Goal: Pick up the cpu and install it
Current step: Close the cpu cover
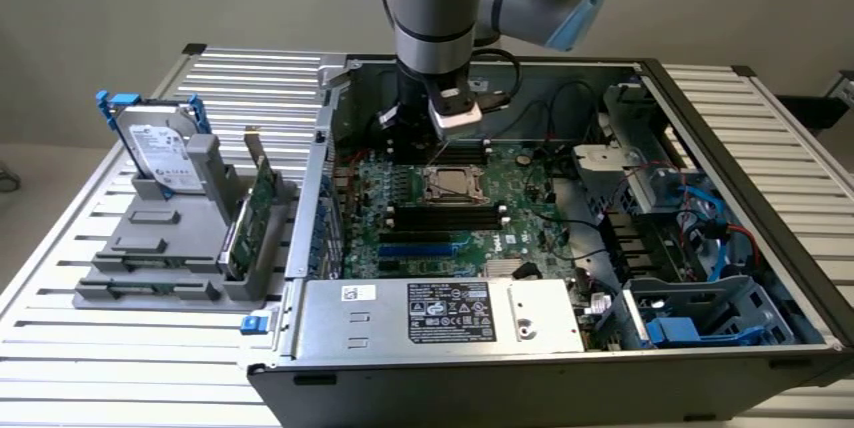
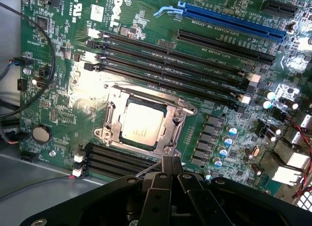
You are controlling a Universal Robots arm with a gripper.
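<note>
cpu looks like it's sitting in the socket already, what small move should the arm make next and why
Probably a short, straight lift away from the board. The cpu lies flat inside the socket frame. The gripper is shut on nothing, close to the frame's edge. Nothing seems left to carry, and going straight up looks least likely to snag the frame.

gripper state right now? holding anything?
Gripper: closed, fingers pressed together, nothing between them. The cpu sits in the socket frame, not held.
</note>
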